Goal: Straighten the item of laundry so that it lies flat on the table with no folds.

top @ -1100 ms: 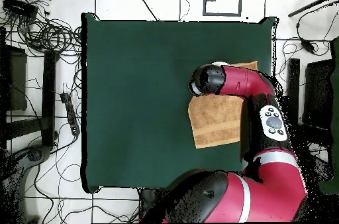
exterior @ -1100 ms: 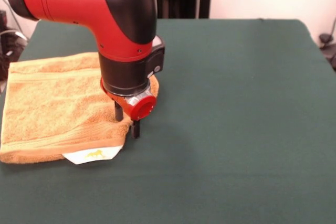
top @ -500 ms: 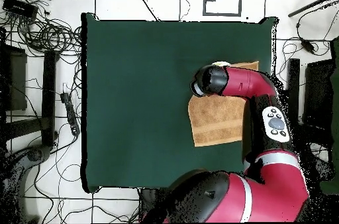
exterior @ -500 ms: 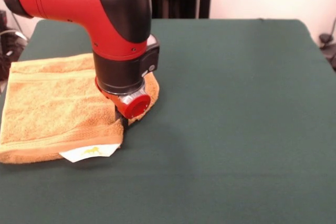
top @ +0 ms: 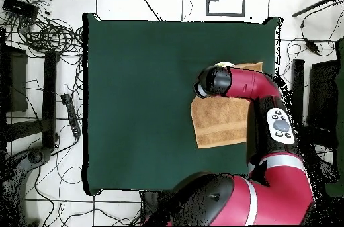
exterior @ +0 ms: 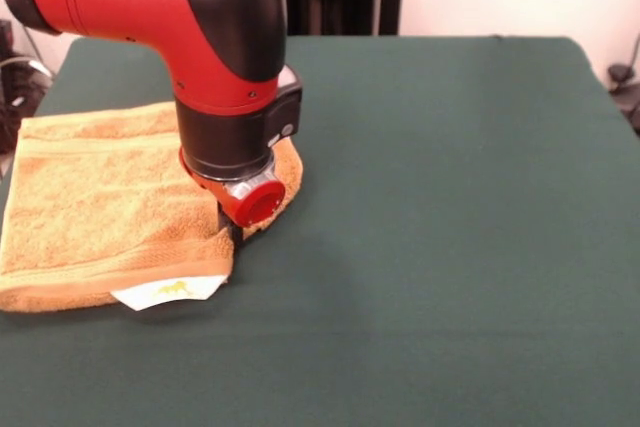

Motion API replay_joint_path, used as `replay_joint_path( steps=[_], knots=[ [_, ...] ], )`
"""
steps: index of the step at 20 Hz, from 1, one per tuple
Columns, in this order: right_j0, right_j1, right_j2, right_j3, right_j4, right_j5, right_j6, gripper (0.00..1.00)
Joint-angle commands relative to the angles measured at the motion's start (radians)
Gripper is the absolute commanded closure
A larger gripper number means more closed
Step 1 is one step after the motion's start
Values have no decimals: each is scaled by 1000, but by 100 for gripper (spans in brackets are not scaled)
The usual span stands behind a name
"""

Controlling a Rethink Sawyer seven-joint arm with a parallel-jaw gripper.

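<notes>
Pincer (exterior: 236, 234): almost wholly hidden in the front view behind the arm's (exterior: 215, 57) black wrist housing and its red round cap; only a short dark stub showed below the cap, at the towel's edge. Whether it was spread, pressed together or pinching cloth could not be told. From overhead the arm's dark rounded end covered it completely.

Towel (exterior: 95, 202): orange-tan terry, lying on the table (exterior: 450, 207) at the left side in the front view, its near-left corner touching the edge of the frame. A woven stripe band ran along its near edge, and another faintly along the far side. The near edge looked thick and rolled, as if doubled. A white tag (exterior: 168, 291) with a small yellow mark stuck out from under the near corner, onto the green cloth. The towel's right-hand corner sat directly under the wrist, so the pincer stub stood at or on that corner; contact itself was not visible.

Overhead, the towel (top: 218, 120) lay near the table's right edge, partly covered by the arm (top: 259, 103).
</notes>
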Motion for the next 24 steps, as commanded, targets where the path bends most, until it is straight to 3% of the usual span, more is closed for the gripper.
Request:
replay_joint_path(
  steps=[1, 5, 9, 13, 15, 18, 19, 21, 23, 24],
  knots=[
    [-35, 46, 91, 75, -45, -208, -95, 100],
    [-130, 81, 229, 136, -32, -417, -115, 100],
    [-329, 188, 511, 213, -37, -551, -214, 100],
    [-563, 477, 860, 229, -180, -625, -363, 100],
    [-648, 647, 1014, 197, -309, -616, -432, 100],
    [-718, 836, 1163, 165, -430, -577, -482, 100],
    [-724, 860, 1176, 160, -434, -571, -473, 100],
    [-698, 813, 1136, 154, -414, -576, -401, 100],
    [-620, 653, 1002, 158, -380, -644, -179, 100],
    [-515, 489, 834, 158, -291, -660, 38, 100]
  ],
)
